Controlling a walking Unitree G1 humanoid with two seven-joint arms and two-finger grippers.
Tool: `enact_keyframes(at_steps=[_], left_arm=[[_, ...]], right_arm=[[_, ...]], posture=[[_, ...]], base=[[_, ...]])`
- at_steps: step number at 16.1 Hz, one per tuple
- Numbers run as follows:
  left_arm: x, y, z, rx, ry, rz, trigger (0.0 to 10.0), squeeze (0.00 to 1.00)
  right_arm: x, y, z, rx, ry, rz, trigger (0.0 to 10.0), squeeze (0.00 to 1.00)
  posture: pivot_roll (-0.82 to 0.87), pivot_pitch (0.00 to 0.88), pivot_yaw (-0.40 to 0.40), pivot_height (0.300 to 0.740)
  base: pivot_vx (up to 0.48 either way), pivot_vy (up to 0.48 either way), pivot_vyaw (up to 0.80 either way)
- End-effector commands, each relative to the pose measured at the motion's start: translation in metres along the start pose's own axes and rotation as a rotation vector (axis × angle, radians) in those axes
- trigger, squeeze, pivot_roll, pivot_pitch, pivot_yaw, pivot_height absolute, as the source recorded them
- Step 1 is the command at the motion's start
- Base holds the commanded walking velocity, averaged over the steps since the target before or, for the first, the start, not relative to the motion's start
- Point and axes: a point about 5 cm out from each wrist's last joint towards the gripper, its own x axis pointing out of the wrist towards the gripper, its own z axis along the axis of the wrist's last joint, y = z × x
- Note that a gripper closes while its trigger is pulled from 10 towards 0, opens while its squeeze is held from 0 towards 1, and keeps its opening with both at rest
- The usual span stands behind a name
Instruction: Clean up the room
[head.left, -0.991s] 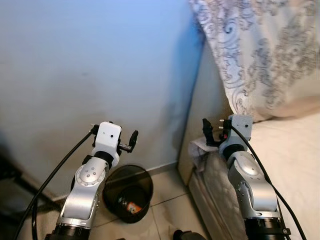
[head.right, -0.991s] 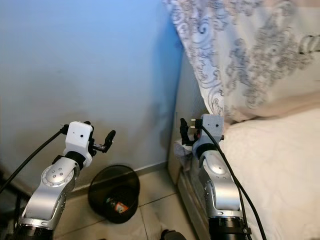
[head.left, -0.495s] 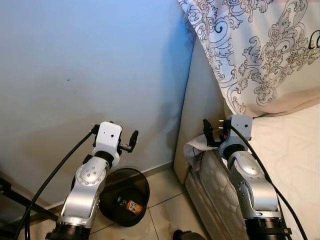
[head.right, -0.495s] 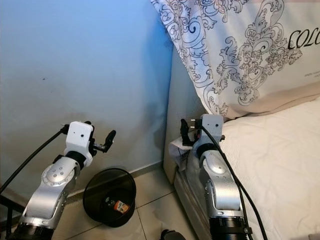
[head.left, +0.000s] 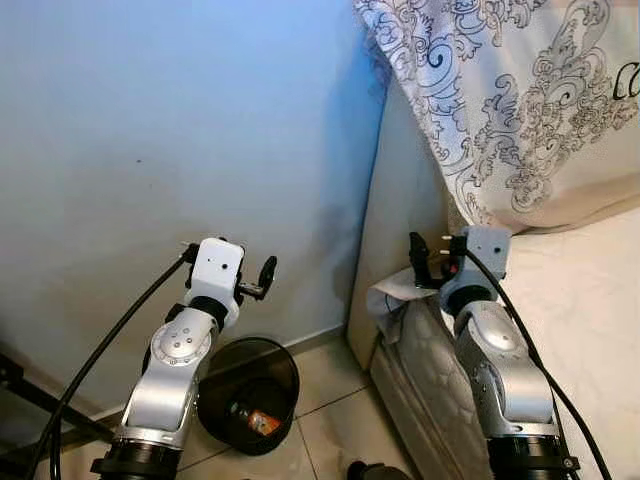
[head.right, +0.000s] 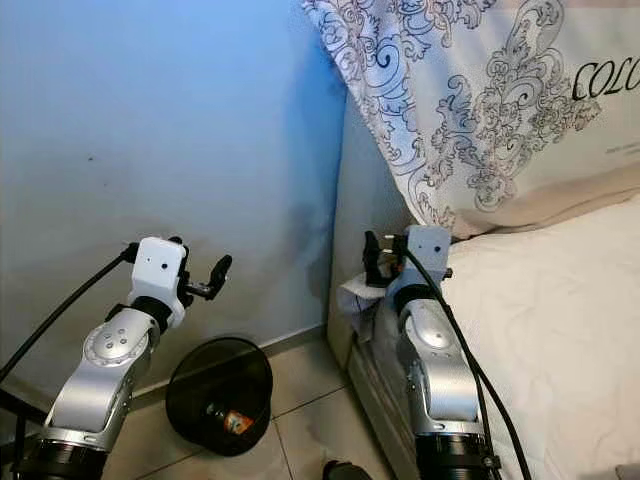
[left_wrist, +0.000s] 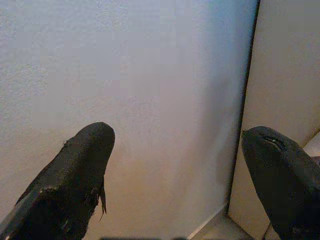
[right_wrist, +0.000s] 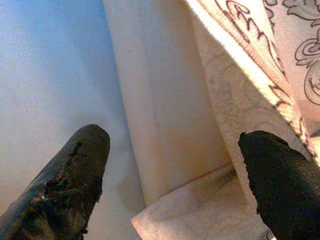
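A black waste bin (head.left: 250, 392) stands on the tiled floor against the blue wall, with an orange piece of litter (head.left: 262, 423) inside. My left gripper (head.left: 258, 280) is raised above the bin, open and holding nothing, facing the wall (left_wrist: 150, 100). My right gripper (head.left: 424, 262) is open and holding nothing too, held up beside the bed's corner. Just below it a crumpled white piece (head.left: 392, 296) lies at the mattress corner, and I cannot tell whether it is paper or sheet.
The bed (head.left: 590, 300) takes up the right side, with a patterned pillow (head.left: 500, 110) leaning on the beige headboard (head.left: 400, 200). A black stand leg (head.left: 40, 400) crosses the lower left. A dark object (head.left: 375, 470) sits on the floor at the bottom edge.
The whole picture has shifted and sharpened since a second ago, so the camera moved. Both arms hold the same raised pose, grippers still open.
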Motion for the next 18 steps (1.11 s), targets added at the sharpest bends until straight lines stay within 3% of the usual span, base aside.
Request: enact_keyframes(at_steps=[1,3,9,15,16,18], left_arm=[[0.002,0.003,0.001,-0.001,-0.004,0.008,10.0,0.0],[0.002,0.004,0.004,-0.009,-0.017,0.017,10.0,0.0],[0.0,0.011,0.01,-0.104,-0.064,0.098,10.0,0.0],[-0.001,0.013,0.013,-0.076,-0.076,0.108,10.0,0.0],[-0.001,0.012,0.014,-0.061,-0.081,0.103,10.0,0.0],[-0.001,0.012,0.014,-0.051,-0.084,0.1,10.0,0.0]], right_arm=[[0.001,-0.001,0.003,0.02,-0.001,-0.001,10.0,1.0],[0.001,-0.004,0.003,-0.079,-0.006,-0.034,10.0,1.0],[0.003,-0.005,0.019,-0.083,-0.061,-0.044,10.0,1.0],[0.002,-0.004,0.018,-0.057,-0.06,-0.041,10.0,1.0],[0.002,0.0,0.018,-0.057,-0.054,-0.012,10.0,0.0],[0.003,-0.001,0.018,-0.09,-0.052,-0.03,10.0,0.0]], posture=[[0.01,0.0,0.022,0.74],[0.01,0.0,0.02,0.727],[0.01,0.0,0.016,0.719],[0.01,0.0,0.013,0.719],[0.01,0.0,0.012,0.719],[0.01,0.0,0.012,0.719]], base=[[0.0,0.0,-0.51],[0.0,0.0,-0.43],[0.0,0.0,-0.52],[0.0,0.0,-0.58],[0.0,0.0,0.0],[0.0,0.0,0.0]])
